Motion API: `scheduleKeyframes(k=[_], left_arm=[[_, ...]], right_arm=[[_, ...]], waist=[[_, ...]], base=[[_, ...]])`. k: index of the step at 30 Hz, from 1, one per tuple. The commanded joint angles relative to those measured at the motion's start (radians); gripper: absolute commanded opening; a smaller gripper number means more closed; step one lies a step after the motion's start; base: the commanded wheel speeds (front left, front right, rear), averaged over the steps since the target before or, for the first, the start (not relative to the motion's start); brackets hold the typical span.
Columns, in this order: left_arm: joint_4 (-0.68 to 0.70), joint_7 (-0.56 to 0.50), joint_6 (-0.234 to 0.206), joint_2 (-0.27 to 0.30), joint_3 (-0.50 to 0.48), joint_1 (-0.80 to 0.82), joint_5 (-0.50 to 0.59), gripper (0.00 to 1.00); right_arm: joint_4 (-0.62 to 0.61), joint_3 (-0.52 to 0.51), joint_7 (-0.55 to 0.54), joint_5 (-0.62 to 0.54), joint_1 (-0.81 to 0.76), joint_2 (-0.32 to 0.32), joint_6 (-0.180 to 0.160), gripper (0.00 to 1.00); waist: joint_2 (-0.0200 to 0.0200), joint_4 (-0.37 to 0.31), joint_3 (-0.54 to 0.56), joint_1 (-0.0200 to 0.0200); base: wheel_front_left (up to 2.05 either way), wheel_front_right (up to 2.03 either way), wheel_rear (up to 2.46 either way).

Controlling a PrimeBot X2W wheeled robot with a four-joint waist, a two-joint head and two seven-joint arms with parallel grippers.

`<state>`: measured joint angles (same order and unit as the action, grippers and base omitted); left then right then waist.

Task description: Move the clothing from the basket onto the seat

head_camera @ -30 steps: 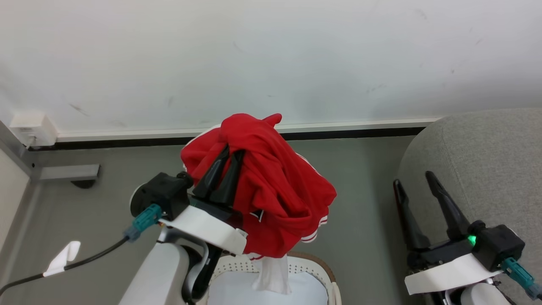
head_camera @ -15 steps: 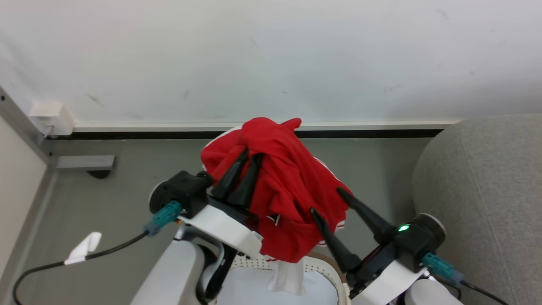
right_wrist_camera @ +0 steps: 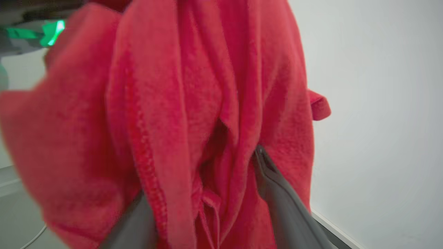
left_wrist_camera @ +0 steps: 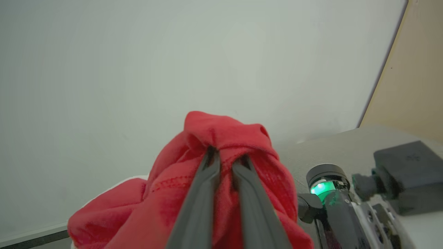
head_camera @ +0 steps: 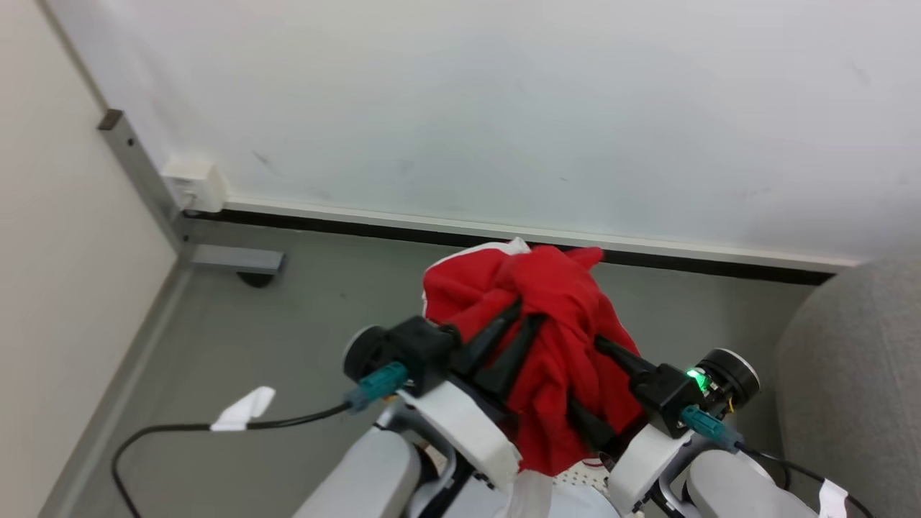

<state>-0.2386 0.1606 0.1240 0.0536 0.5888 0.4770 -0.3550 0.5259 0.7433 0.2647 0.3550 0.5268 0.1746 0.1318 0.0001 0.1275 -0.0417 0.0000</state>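
**Head view.** The left gripper (head_camera: 529, 316), its two dark fingers pinched together, clamps a crumpled bundle of red soft-fabric clothing (head_camera: 554, 302) with white trim. The bundle hangs above the round white perforated plastic basket (head_camera: 584, 475), to the left of the light-grey upholstered seat (head_camera: 849, 388). The right gripper (head_camera: 590, 385) is thrust into the bundle's right side.

**Left wrist view.** Both fingers meet on a red fold.

**Right wrist view.** The fingers stand well apart with folds bunched between them. Blur leaves it unclear whether they press the fabric.
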Motion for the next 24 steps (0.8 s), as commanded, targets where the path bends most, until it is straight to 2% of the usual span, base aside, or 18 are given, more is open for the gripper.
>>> scheduleKeyframes(k=[1,11,13,14,24], left_arm=[[0.001,-0.007,0.006,-0.001,0.031,0.018,-0.014,0.0],[-0.017,-0.026,0.008,-0.003,0.159,0.041,-0.077,0.0],[-0.022,-0.024,0.006,-0.003,0.169,0.044,-0.084,0.0],[-0.024,-0.023,0.003,-0.003,0.171,0.044,-0.089,0.0],[-0.066,-0.006,-0.027,0.005,0.148,0.038,-0.118,0.0]], right_arm=[[0.031,0.004,-0.001,-0.016,0.026,0.0,-0.002,1.0],[0.112,-0.1,-0.001,-0.067,0.012,-0.051,-0.002,1.0],[0.117,-0.106,-0.001,-0.071,0.007,-0.055,-0.002,0.36],[0.118,-0.11,-0.001,-0.075,0.006,-0.057,-0.002,0.0],[0.065,-0.139,0.0,-0.054,-0.028,-0.05,-0.002,0.0]], waist=[[-0.0001,0.039,0.015,0.0],[-0.0001,0.127,0.046,0.0],[-0.0001,0.133,0.049,0.0],[-0.0001,0.135,0.05,0.0],[-0.0001,0.125,0.045,0.0]], base=[[0.0,0.0,0.0],[0.0,0.0,0.0],[0.0,0.0,0.0],[0.0,0.0,0.0],[0.0,0.0,0.0]])
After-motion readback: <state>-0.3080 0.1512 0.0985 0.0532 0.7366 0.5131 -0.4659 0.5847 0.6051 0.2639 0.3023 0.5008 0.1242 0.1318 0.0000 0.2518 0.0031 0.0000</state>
